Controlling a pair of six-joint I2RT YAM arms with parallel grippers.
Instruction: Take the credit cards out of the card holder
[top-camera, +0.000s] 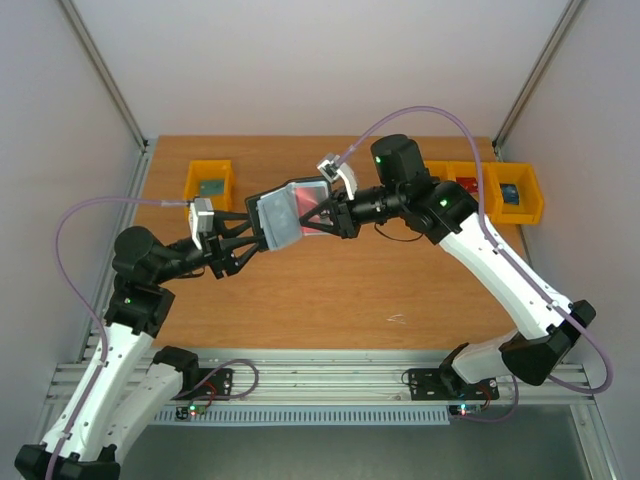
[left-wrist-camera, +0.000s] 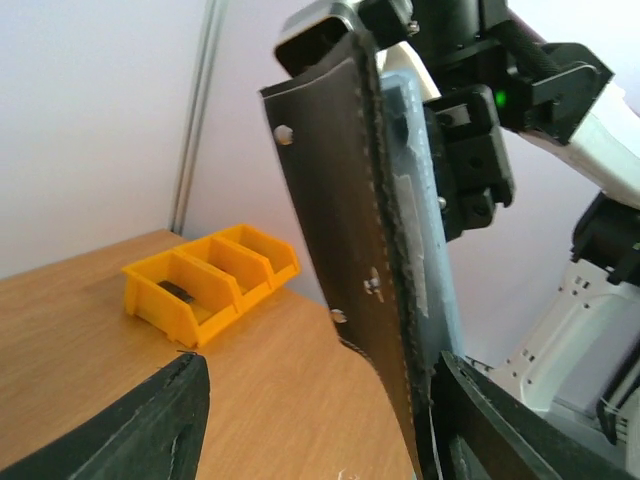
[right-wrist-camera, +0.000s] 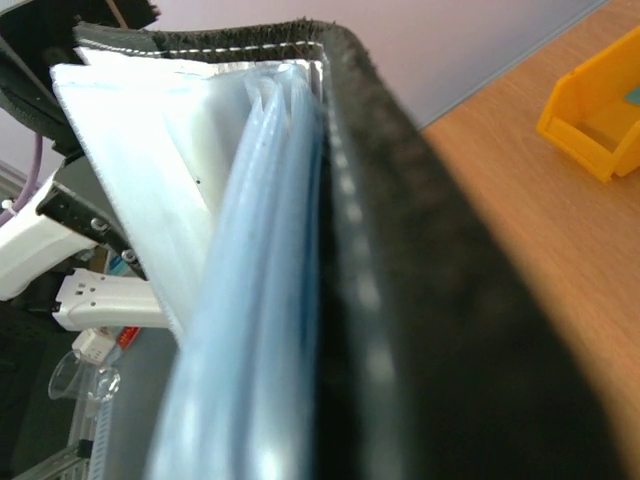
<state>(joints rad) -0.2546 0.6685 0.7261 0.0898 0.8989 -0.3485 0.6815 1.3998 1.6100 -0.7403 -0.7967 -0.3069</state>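
Observation:
The card holder (top-camera: 283, 215) hangs open in the air over the middle of the table, black outside with blue-grey pockets. A red credit card (top-camera: 308, 207) shows in its right half; the dark card is hidden. My right gripper (top-camera: 325, 216) is shut on the holder's right side. In the right wrist view the holder's black cover (right-wrist-camera: 420, 280) and pockets (right-wrist-camera: 260, 300) fill the frame and hide the fingers. My left gripper (top-camera: 250, 237) is open around the holder's left edge. In the left wrist view (left-wrist-camera: 318, 365) the holder (left-wrist-camera: 345, 220) leans against the right finger (left-wrist-camera: 520, 430).
A yellow bin (top-camera: 208, 180) stands at the back left of the wooden table (top-camera: 330, 290). A row of yellow bins (top-camera: 490, 190) with small items stands at the back right, also seen in the left wrist view (left-wrist-camera: 210, 280). Walls close in the sides.

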